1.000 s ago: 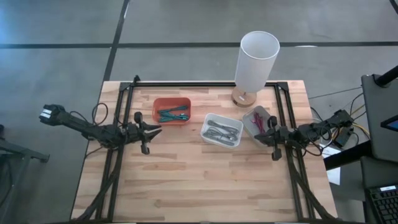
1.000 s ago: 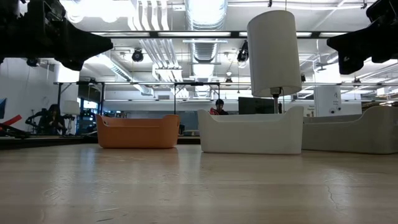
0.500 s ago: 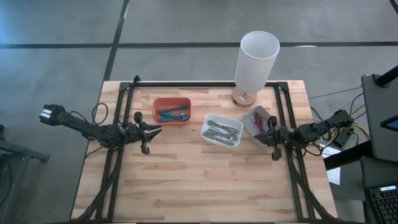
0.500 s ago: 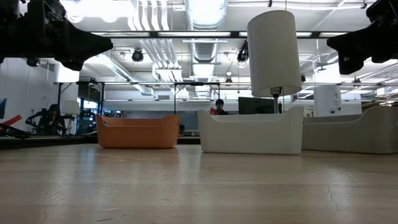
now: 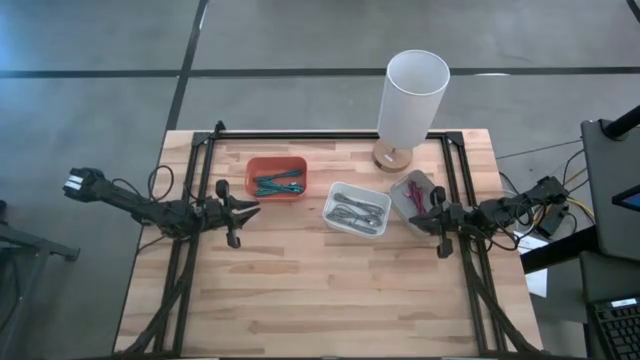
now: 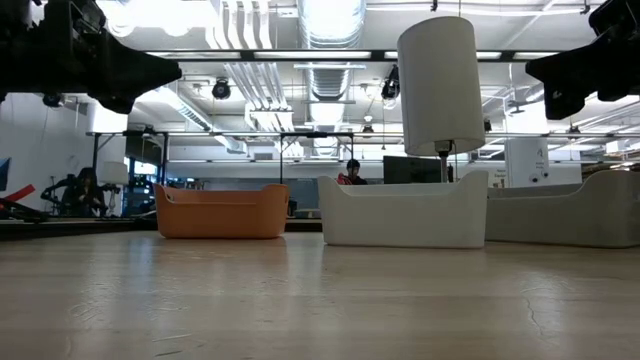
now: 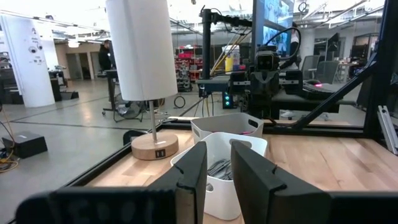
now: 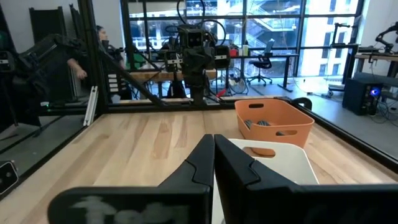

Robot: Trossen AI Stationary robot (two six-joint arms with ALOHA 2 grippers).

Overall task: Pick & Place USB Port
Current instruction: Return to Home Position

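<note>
Wood table (image 5: pixel 300 290), L tool (image 5: pixel 254 207) apart, R tool (image 5: pixel 420 223) together, pink cables (image 5: pixel 416 193) in bin (image 5: pixel 396 192)

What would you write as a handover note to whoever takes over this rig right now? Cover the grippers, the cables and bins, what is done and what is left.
Left gripper: open by a narrow gap, empty, raised beside the orange bin.
Right gripper: shut, empty, raised by the gray bin.
Pink cables lie in the gray bin; the white bin and orange bin hold other cables.
Done: no cable shows loose on the table.
Left: nothing, it seems.
</note>
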